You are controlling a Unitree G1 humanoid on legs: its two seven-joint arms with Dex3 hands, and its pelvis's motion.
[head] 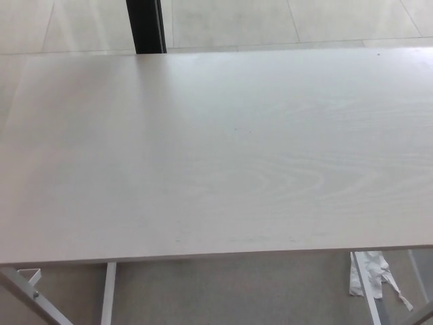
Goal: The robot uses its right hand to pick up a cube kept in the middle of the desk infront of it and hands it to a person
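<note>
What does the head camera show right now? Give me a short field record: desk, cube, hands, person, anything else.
desk: pale wood-grain top, fills most of the view, white metal legs below the near edge
cube: not visible anywhere on the desk
left hand: not in view
right hand: not in view
person: none visible
background: tiled floor beyond the far edge, dark vertical post at top left
other: crumpled white scrap on the floor under the near right corner

Pale wood-grain desk (pixel 216 156) — flat, wide, filling the head view.
</note>
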